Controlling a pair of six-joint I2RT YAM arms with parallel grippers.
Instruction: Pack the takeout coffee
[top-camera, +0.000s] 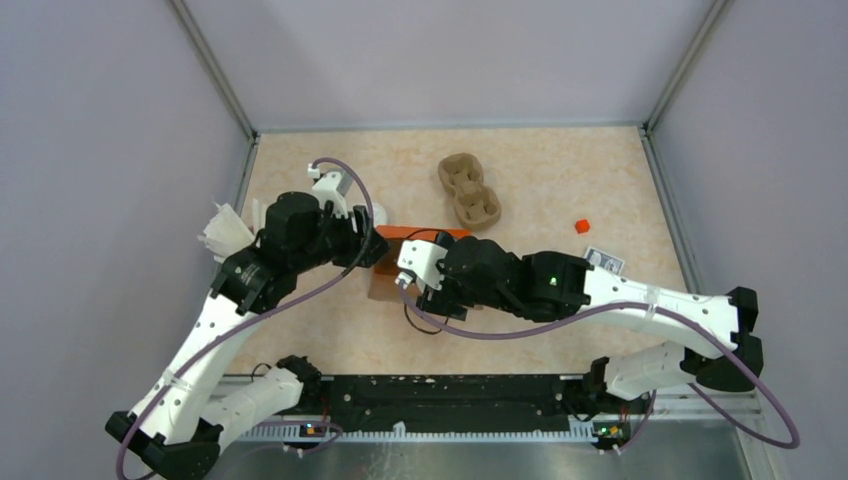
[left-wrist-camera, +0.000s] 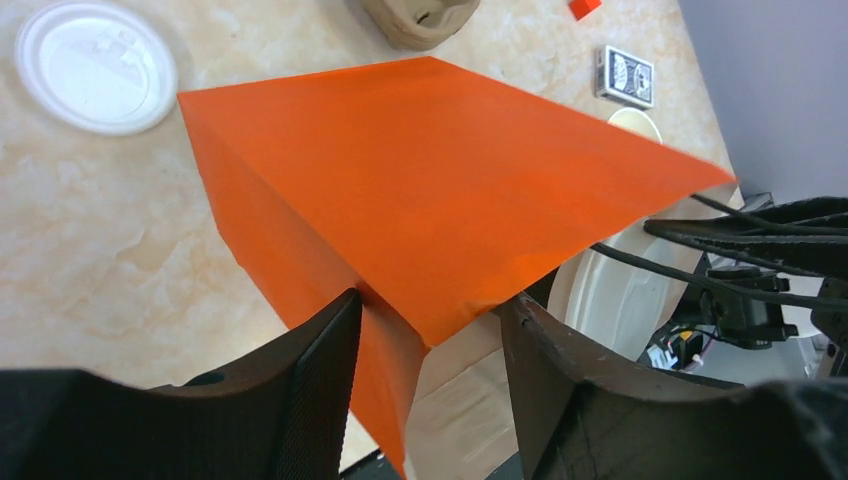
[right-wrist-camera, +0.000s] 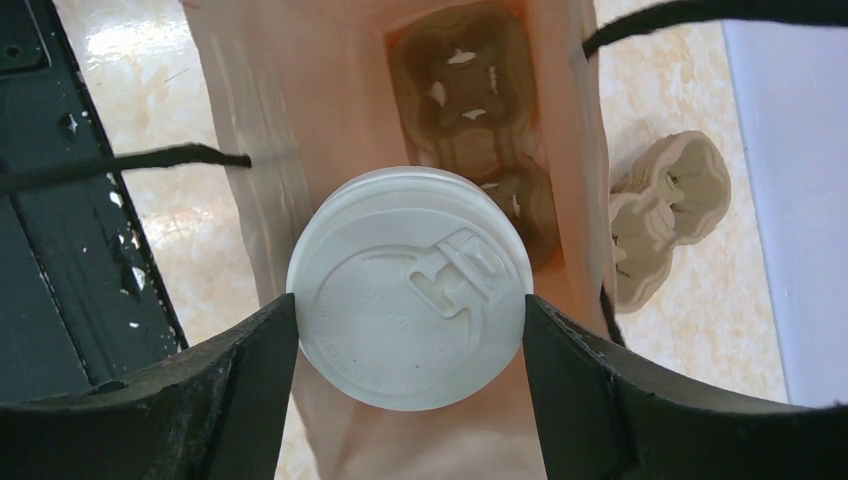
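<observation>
White-lidded takeout coffee (right-wrist-camera: 405, 335) in right tool (right-wrist-camera: 410, 300), wrist downward above orange bag (left-wrist-camera: 430, 190).

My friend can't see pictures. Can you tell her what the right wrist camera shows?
The right claw grips the takeout coffee by its round white lid, over the open paper bag. A brown pulp cup tray sits at the bottom of the bag, and a second tray lies on the table beside it.

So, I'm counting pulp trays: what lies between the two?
The bag's side wall, in the right wrist view: inner tray inside it, outer tray beyond.
</observation>
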